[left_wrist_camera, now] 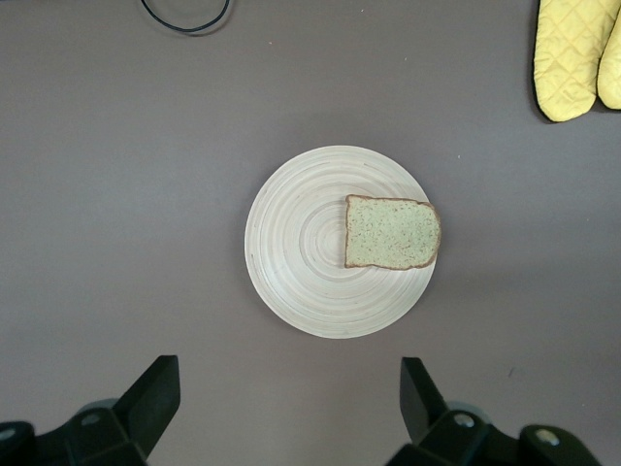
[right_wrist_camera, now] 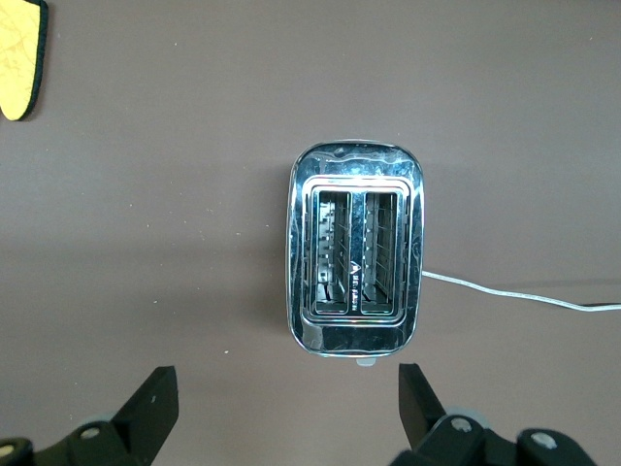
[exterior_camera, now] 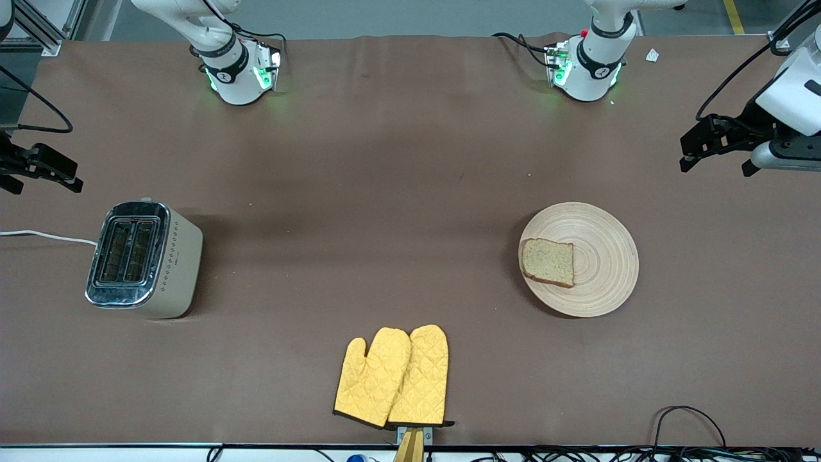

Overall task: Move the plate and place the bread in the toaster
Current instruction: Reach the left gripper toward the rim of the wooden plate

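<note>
The round light-wood plate [exterior_camera: 606, 282] lies on the brown table toward the left arm's end. The slice of bread [exterior_camera: 548, 262] lies flat on the plate, on the side toward the toaster. The beige toaster [exterior_camera: 144, 260] with a chrome top stands upright toward the right arm's end, both slots empty. My left gripper [exterior_camera: 715, 163] hangs open and empty over bare table near the plate. Its wrist view shows the plate [left_wrist_camera: 301, 262] and bread [left_wrist_camera: 391, 233] past the open gripper [left_wrist_camera: 289, 388]. My right gripper [exterior_camera: 42, 186] hangs open and empty near the toaster [right_wrist_camera: 355, 257], as its wrist view [right_wrist_camera: 287, 393] shows.
A pair of yellow oven mitts [exterior_camera: 394, 377] lies at the table's near edge, midway between toaster and plate. The toaster's white cord [exterior_camera: 45, 235] runs off the right arm's end. A black cable loop [exterior_camera: 689, 417] lies at the near edge by the plate.
</note>
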Tool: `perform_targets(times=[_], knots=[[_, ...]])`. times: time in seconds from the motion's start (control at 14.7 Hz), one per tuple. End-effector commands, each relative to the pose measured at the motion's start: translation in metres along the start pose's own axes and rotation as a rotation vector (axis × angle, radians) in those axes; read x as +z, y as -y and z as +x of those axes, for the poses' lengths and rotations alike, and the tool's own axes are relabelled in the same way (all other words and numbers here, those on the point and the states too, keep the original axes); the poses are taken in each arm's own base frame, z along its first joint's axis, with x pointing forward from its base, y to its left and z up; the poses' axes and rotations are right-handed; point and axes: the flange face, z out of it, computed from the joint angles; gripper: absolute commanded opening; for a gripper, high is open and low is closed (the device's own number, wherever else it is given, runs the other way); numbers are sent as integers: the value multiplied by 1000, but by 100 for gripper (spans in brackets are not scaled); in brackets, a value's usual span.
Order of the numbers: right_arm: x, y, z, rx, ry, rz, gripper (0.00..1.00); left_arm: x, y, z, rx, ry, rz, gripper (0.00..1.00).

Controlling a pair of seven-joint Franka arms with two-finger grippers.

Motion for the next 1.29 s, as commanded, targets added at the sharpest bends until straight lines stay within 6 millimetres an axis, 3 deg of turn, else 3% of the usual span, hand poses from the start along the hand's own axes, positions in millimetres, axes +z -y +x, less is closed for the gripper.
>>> perform_targets(times=[0.0, 0.27, 0.41, 0.48, 0.61, 0.75, 0.95, 1.09, 1.23], knots=[[3, -2, 0, 7, 3, 4, 100, -3, 0, 0, 16, 16, 18, 100], [2, 1, 0, 4, 2, 4, 100, 6, 18, 4, -9, 34, 9, 100], [3, 1, 1, 3, 0, 4, 100, 30, 29, 10, 21, 93, -3, 100], [2, 1, 0, 3, -1, 4, 100, 46, 45, 15, 27, 118, -42, 100], [3, 0, 0, 4, 0, 6, 100, 95, 85, 30, -64, 179, -225, 100], [3, 1, 1, 3, 0, 6, 100, 167, 131, 44, -132, 243, -421, 100], [3, 2, 1, 1, 0, 6, 100, 274, 183, 48, -131, 296, -625, 100], [3, 1, 1, 3, -1, 6, 100, 333, 207, 47, -112, 298, -736, 100], [3, 3, 1, 2, -1, 13, 100, 379, 217, 45, -87, 297, -810, 100]])
